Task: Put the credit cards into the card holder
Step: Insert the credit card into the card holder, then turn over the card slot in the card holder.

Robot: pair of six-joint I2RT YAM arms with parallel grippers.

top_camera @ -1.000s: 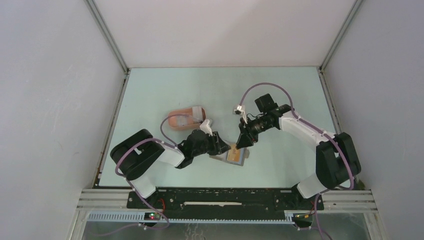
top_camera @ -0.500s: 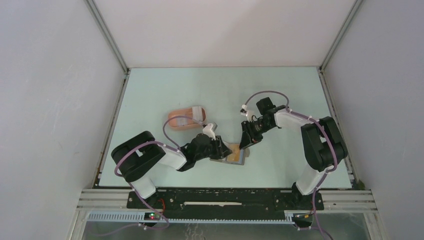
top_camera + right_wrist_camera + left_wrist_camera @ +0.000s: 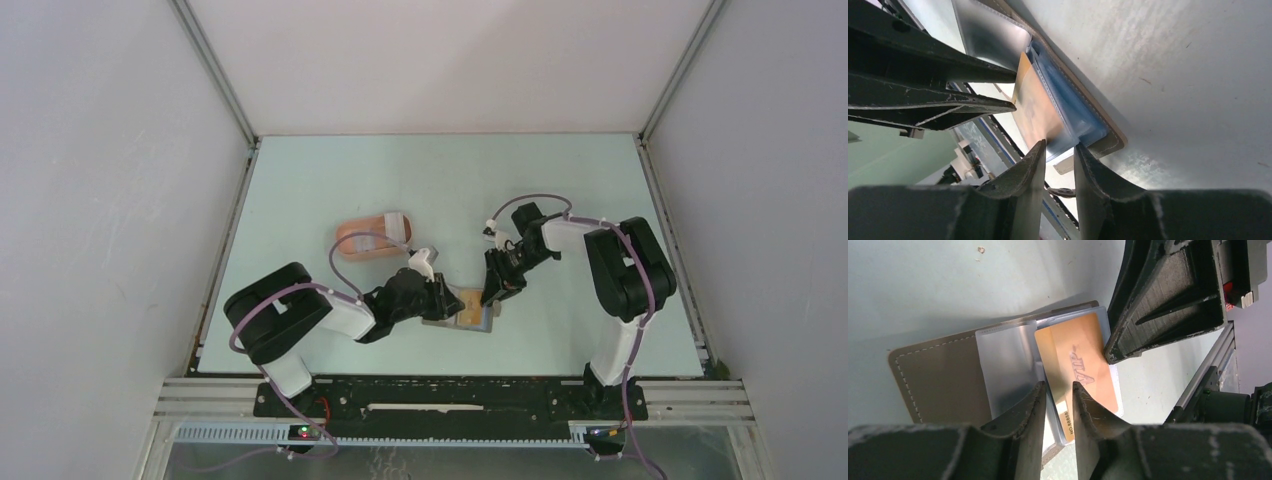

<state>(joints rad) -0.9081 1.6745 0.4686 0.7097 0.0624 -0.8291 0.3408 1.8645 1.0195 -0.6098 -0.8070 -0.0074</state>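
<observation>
At the wallet (image 3: 938, 385), left gripper (image 3: 1057, 405) narrows over the orange card (image 3: 1083, 355); right gripper (image 3: 1059, 165) nears, slightly parted; holds unclear, insertion likely under way.

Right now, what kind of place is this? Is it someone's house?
Not a house; most likely a robot test booth in a lab. Plain white walls box in a pale green table, and a left arm and right arm are bolted to a metal rail at its near edge.

tbl (image 3: 420, 170): wallet (image 3: 938, 382), card holder (image 3: 365, 240)
</observation>
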